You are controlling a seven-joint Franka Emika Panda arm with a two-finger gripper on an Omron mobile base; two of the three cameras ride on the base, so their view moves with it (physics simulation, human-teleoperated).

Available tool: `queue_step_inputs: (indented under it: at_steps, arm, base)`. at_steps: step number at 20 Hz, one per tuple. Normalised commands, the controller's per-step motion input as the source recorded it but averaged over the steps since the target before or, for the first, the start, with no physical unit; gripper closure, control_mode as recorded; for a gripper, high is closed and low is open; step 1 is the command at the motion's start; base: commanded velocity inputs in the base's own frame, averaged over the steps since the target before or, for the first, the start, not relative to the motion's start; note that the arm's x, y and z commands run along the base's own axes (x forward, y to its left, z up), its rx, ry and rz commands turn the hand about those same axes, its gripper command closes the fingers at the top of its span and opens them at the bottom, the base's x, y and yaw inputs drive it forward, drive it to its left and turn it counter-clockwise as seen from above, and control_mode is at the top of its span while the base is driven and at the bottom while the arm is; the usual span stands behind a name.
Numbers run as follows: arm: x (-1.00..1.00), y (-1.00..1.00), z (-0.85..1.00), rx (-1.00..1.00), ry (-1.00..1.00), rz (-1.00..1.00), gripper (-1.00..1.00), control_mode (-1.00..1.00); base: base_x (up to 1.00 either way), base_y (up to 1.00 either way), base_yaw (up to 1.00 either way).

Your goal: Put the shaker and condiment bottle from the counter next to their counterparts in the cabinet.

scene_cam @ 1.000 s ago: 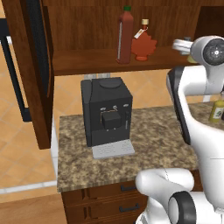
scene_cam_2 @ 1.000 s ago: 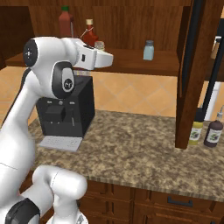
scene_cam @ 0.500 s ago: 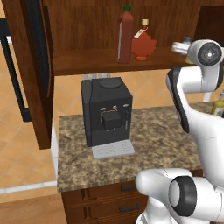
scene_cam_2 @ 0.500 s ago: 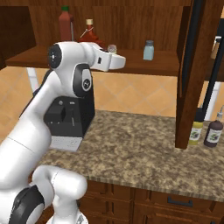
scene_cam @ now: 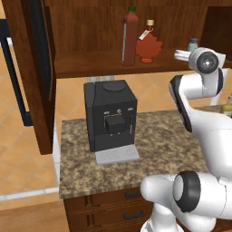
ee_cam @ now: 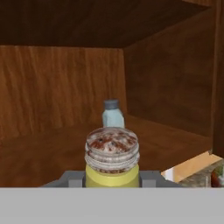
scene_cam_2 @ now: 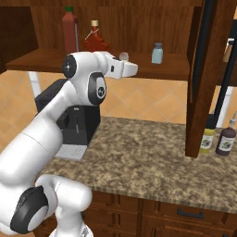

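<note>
My gripper [ee_cam: 112, 178] is shut on the shaker [ee_cam: 112, 159], a small yellow-green cylinder with a speckled silvery top, held upright just above the cabinet [scene_cam: 90, 63] shelf. In the right base view the shaker [scene_cam_2: 123, 56] peeks over my hand, left of the pale blue shaker [scene_cam_2: 157, 52]. Straight ahead in the hand view, that pale blue shaker [ee_cam: 112, 114] stands on the shelf near the back corner. The condiment bottle [scene_cam: 129, 36], tall and red with a green cap, stands on the shelf beside the maple-leaf bottle [scene_cam: 148, 44].
A black coffee machine [scene_cam: 111, 115] stands on the granite counter [scene_cam: 149, 167] under the shelf. The open cabinet door [scene_cam_2: 203, 74] hangs to the right of the shelf. Two bottles [scene_cam_2: 216, 140] stand on the counter beyond it.
My hand has carried the shaker to the right along the shelf front, away from the maple-leaf bottle and closer to the pale blue shaker. The grip stays shut.
</note>
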Motion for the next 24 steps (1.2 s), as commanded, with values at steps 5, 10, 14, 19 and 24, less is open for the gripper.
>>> queue_step_inputs:
  at_steps: [5,10,14,19,24]
  arm:
    - [0.40,-0.16,-0.01,0.00,0.00,-0.02,1.00,-1.00]
    - [0.34,-0.27,0.00,0.00,0.00,-0.01,1.00,-1.00]
    - [0.42,-0.13,-0.05,0.00,0.00,0.00,1.00,-1.00]
    - [0.46,-0.01,-0.18,0.00,0.00,0.00,1.00,-1.00]
    - [0.50,-0.09,-0.20,0.00,0.00,0.00,1.00,-1.00]
  base:
    - [0.00,0.00,0.00]
    - [0.00,0.00,0.00]
    - [0.00,0.00,0.00]
    - [0.00,0.00,0.00]
    - [0.00,0.00,0.00]
